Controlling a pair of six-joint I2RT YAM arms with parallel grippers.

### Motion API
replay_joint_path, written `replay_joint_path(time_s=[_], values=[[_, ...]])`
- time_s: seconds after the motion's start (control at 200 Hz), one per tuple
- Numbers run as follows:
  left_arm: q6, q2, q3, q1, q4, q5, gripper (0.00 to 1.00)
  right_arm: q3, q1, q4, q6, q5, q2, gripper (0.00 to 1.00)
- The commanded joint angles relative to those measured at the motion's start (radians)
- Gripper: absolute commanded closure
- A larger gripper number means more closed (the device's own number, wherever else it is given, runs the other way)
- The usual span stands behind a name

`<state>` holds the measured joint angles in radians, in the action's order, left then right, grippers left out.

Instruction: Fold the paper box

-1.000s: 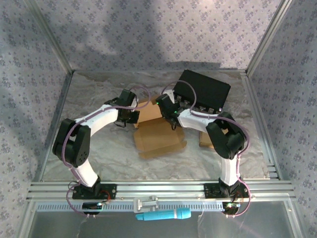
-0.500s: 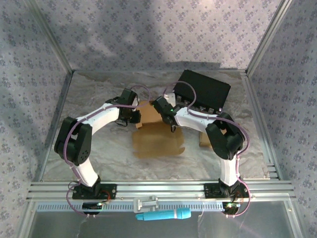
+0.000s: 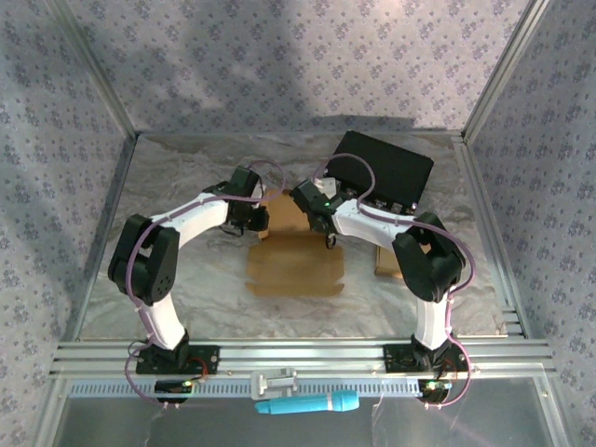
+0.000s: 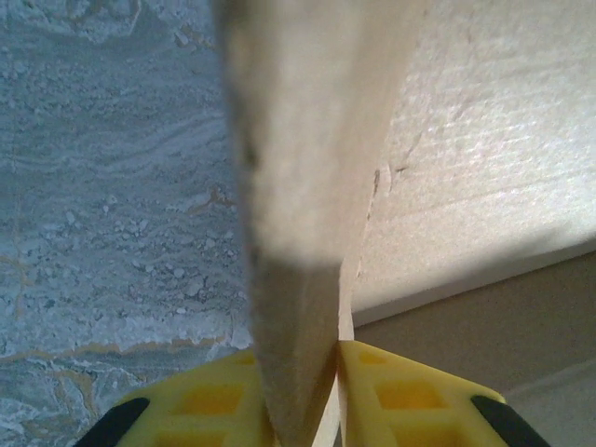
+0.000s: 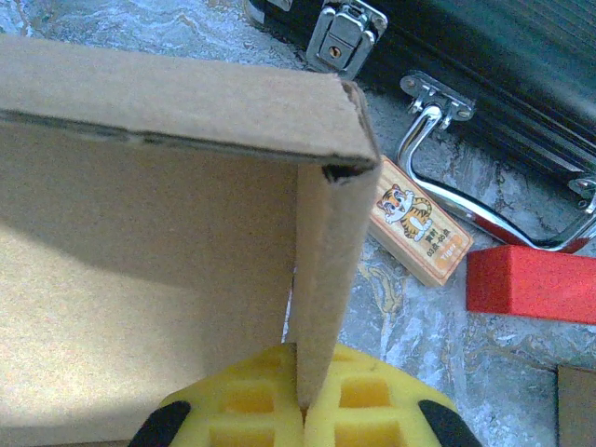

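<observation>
Cardboard paper box (image 3: 294, 264) sits mid-table (image 3: 186, 275), between the 2 arms. Around 1 raised side wall the left gripper (image 4: 300, 377) is part open; the right gripper (image 5: 303, 396) pinches another upright wall, near a black case (image 3: 384, 172).

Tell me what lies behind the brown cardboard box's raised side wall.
Beyond the brown cardboard box: a small orange tiger-printed pack, a red block and a black hard case with metal latches.
</observation>
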<state>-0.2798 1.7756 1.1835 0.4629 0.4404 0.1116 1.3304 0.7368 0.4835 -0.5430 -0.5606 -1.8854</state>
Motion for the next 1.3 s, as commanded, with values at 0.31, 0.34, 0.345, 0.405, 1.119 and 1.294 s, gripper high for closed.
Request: replay_joint_path(time_s=[0.31, 0.34, 0.345, 0.405, 1.119, 1.294], values=[[0.065, 0.003, 0.037, -0.075, -0.099, 0.162, 0.82, -0.001, 0.011, 0.032, 0.023, 0.02, 0.008, 1.0], [0.069, 0.006, 0.042, -0.075, -0.098, 0.172, 0.83, 0.002, 0.009, 0.034, 0.023, 0.024, 0.005, 1.0], [0.069, 0.006, 0.042, -0.075, -0.098, 0.174, 0.83, 0.003, 0.009, 0.034, 0.023, 0.024, 0.005, 1.0], [0.07, 0.009, 0.042, -0.076, -0.1, 0.184, 0.84, 0.009, 0.008, 0.035, 0.022, 0.03, 0.0, 1.0], [-0.087, 0.073, 0.072, 0.019, 0.066, -0.317, 1.0, 0.071, 0.02, 0.11, -0.05, 0.041, -0.046, 1.0], [-0.137, 0.081, 0.066, 0.034, 0.08, -0.348, 1.0, 0.087, 0.015, 0.129, -0.067, 0.074, -0.074, 1.0]])
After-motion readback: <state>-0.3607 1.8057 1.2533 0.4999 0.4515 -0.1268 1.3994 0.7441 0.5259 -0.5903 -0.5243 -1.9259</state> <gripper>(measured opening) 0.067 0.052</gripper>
